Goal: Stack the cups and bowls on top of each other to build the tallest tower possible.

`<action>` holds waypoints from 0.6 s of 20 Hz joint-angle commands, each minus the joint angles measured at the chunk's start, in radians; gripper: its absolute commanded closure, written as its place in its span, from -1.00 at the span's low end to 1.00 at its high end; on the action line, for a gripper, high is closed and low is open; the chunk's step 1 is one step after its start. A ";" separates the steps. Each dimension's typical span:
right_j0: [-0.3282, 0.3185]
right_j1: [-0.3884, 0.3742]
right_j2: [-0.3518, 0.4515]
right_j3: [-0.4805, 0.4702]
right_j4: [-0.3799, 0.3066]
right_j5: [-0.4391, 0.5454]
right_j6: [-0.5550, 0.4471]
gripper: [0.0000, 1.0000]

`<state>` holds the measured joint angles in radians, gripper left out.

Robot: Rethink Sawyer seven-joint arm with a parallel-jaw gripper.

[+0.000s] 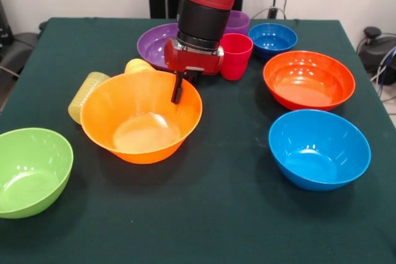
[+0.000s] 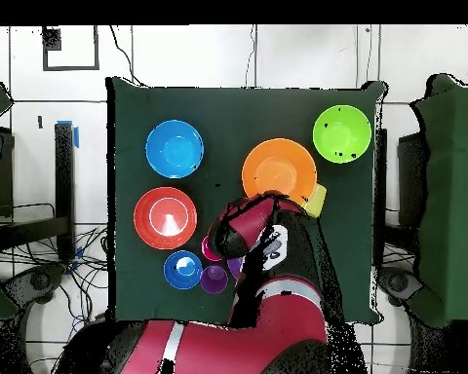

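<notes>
The large orange-yellow bowl (image 1: 142, 122) (image 2: 279, 168) stands left of centre. My gripper (image 1: 180, 93) comes down on its far rim, one finger (image 1: 177, 89) inside the bowl and the other behind the rim, pinched on it. Behind the gripper is the purple bowl (image 1: 153, 44). The red-pink cup (image 1: 236, 55) stands upright right of the gripper, and the purple cup (image 1: 237, 21) behind that. The ribbed pale yellow cup (image 1: 86, 95) lies on its side against the orange-yellow bowl's left. The orange-yellow cup (image 1: 137, 65) peeks from behind the rim. In the overhead view the arm hides the gripper.
The small dark blue bowl (image 1: 272, 38) (image 2: 183, 269), the red-orange bowl (image 1: 309, 80) (image 2: 166, 216) and the light blue bowl (image 1: 319, 148) (image 2: 175, 148) stand apart on the right. The lime green bowl (image 1: 30, 171) (image 2: 342, 133) sits at the near left corner of the dark green table (image 1: 204, 214).
</notes>
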<state>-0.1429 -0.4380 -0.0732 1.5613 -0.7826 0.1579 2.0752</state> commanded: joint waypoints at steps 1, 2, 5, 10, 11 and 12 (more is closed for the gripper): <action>-0.001 0.056 0.203 0.123 0.051 0.119 -0.037 1.00; -0.003 0.056 0.205 0.122 0.051 0.121 -0.038 1.00; -0.009 0.054 0.210 0.128 0.050 0.119 -0.038 1.00; -0.024 0.053 0.224 0.134 0.048 0.118 -0.042 1.00; -0.028 0.051 0.229 0.136 0.049 0.120 -0.043 1.00; -0.032 0.050 0.233 0.139 0.049 0.122 -0.045 1.00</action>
<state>-0.1610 -0.4560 -0.0253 1.5743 -0.7691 0.1972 2.0752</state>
